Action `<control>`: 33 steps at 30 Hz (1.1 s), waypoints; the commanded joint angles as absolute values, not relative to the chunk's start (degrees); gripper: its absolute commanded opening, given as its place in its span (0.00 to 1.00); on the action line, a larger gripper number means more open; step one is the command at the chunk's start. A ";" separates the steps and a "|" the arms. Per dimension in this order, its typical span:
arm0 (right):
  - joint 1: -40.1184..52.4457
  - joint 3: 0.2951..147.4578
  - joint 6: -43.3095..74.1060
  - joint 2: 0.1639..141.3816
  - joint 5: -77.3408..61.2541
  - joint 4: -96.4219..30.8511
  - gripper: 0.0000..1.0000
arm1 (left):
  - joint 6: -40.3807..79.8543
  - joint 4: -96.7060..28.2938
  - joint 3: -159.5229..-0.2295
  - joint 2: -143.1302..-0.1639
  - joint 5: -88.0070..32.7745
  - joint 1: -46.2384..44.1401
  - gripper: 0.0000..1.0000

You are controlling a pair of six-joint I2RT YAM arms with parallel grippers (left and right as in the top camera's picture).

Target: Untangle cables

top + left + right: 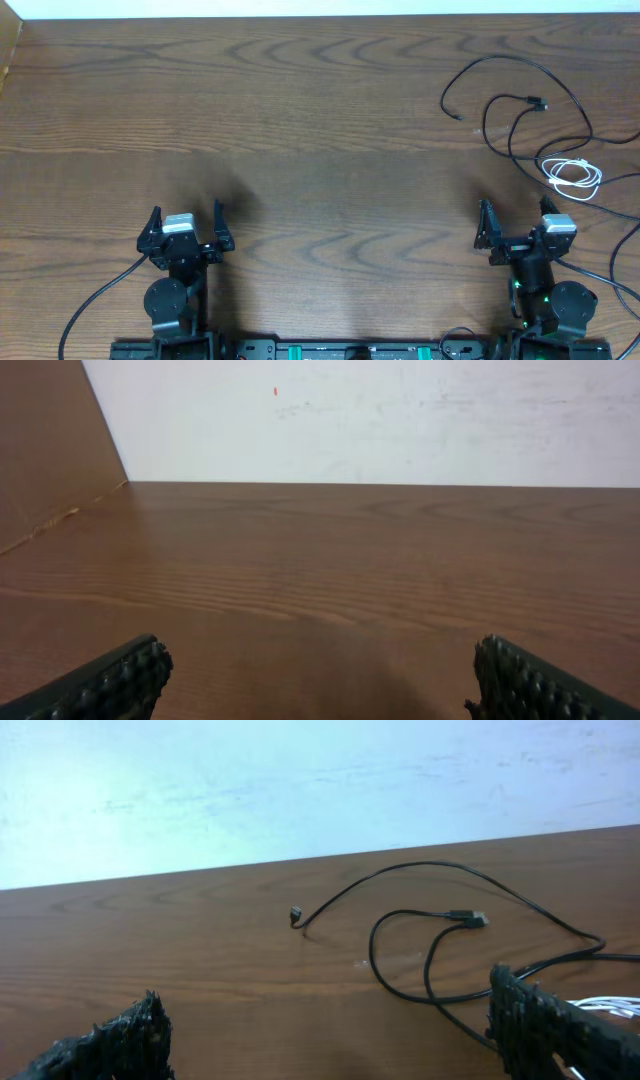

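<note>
A: Where do the cables lie?
B: Near the surface's [300, 120] far-right corner. The black cables [530, 110] sprawl mostly along the right side, with the white cable [573, 175] coiled just nearer.
A: Which arm?
B: The right fingers [486, 220], released and empty, sit straight before them. The left fingers [153, 225], also released, are well apart.

Robot lab bench: wood-grain table [300, 120], plain white wall [400, 420] at 12 o'clock, two arm bases on black rail [330, 350] at 6 o'clock.
</note>
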State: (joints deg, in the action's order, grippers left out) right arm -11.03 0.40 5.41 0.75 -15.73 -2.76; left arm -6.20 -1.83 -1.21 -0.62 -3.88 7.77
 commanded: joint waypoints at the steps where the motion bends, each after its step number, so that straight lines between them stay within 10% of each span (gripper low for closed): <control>1: -10.72 0.34 2.42 0.30 -14.70 -3.20 0.99 | -6.11 -3.81 -0.23 -0.23 -3.99 8.01 0.98; 33: -10.74 0.34 -2.00 0.32 -14.11 -3.20 0.99 | -6.11 -3.81 -0.23 -0.23 -3.99 8.01 0.98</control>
State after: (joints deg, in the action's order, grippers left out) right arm -11.03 0.40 -1.10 0.73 -14.46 -2.90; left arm -6.20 -1.85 -1.21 -0.62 -3.88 7.79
